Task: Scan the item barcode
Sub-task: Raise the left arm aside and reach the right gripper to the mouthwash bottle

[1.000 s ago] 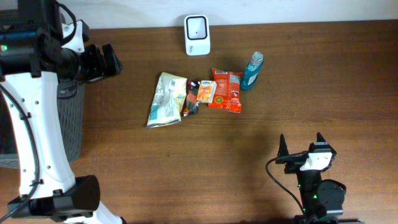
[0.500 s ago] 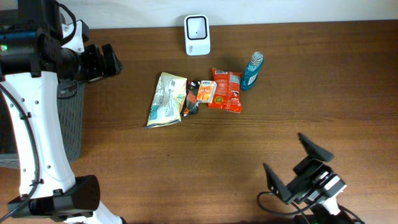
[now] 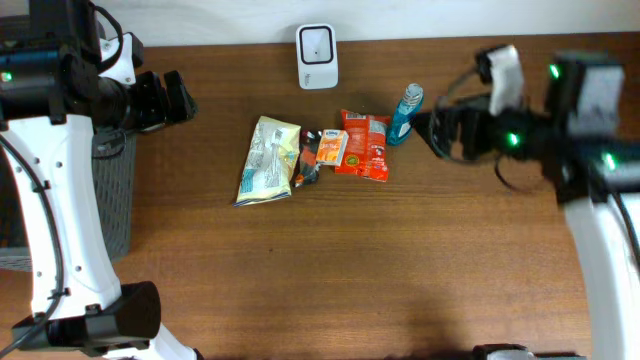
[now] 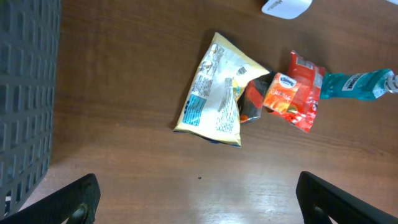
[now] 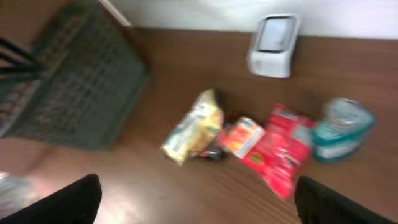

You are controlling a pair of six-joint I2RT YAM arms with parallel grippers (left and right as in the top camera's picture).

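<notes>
The left gripper point(image 4: 198, 198) is held above the left part of the wooden table point(image 3: 330, 260), beside the grey mesh basket point(image 3: 112, 195) at the table's left edge. Its jaws are spread wide and nothing is held between them. The right gripper point(image 5: 202, 200) is raised at the right of the table, just beside the teal bottle point(image 3: 405, 112). Its jaws are likewise spread wide and empty, with only the two dark fingertips point(image 5: 69, 200) seen at the lower corners of the blurred right wrist view. The items to be scanned are grouped together on the table near its far middle, and none is touched by either gripper. A pale yellow snack bag point(image 3: 267, 160) lies flat at the left of the group. A small dark packet point(image 3: 306, 164) is tucked against the bag's right edge, and a small orange packet point(image 3: 330, 148) lies beside that. A red packet point(image 3: 365, 146) follows to the right, with the teal bottle standing upright at the red packet's upper right corner. The white barcode scanner point(image 3: 317, 43) stands at the far edge of the table, behind the group and apart from it. No barcode can be made out on any of the items.
</notes>
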